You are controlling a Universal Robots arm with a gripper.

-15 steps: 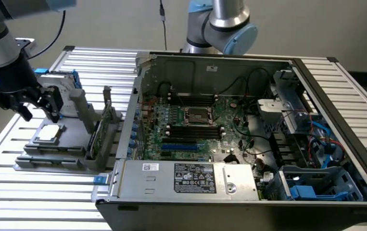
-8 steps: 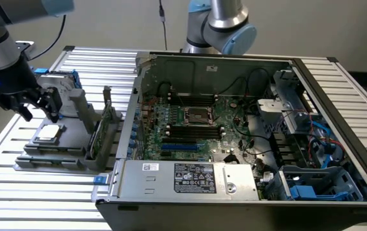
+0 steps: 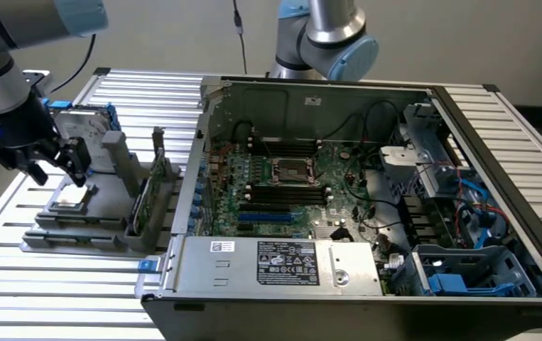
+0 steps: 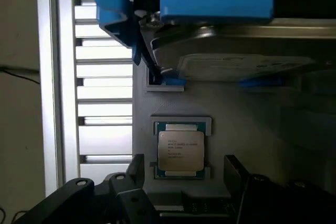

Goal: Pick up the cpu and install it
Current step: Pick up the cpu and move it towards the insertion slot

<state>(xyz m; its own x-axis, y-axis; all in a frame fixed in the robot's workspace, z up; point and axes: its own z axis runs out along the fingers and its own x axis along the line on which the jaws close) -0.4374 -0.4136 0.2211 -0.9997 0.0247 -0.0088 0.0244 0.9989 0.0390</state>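
Note:
The cpu (image 4: pixel 181 150), a small square chip with a silver-grey top, lies flat in a recess of the grey fixture (image 3: pixel 91 227) at the exterior view's left, beside the open computer case. In the exterior view the cpu (image 3: pixel 74 196) sits just under my gripper (image 3: pixel 60 172). My gripper (image 4: pixel 185 167) hangs over it, open, with one dark finger (image 4: pixel 137 169) on each side of the chip and not touching it. The dark square socket (image 3: pixel 290 171) sits in the middle of the motherboard inside the case.
A silver hard drive with blue brackets (image 3: pixel 86 117) stands on the fixture just behind the cpu, also as the hard drive (image 4: pixel 236 66). Upright cards (image 3: pixel 152 188) stand in the fixture's right side. A second arm (image 3: pixel 327 35) rises behind the case. The slatted table (image 3: pixel 24 284) runs underneath.

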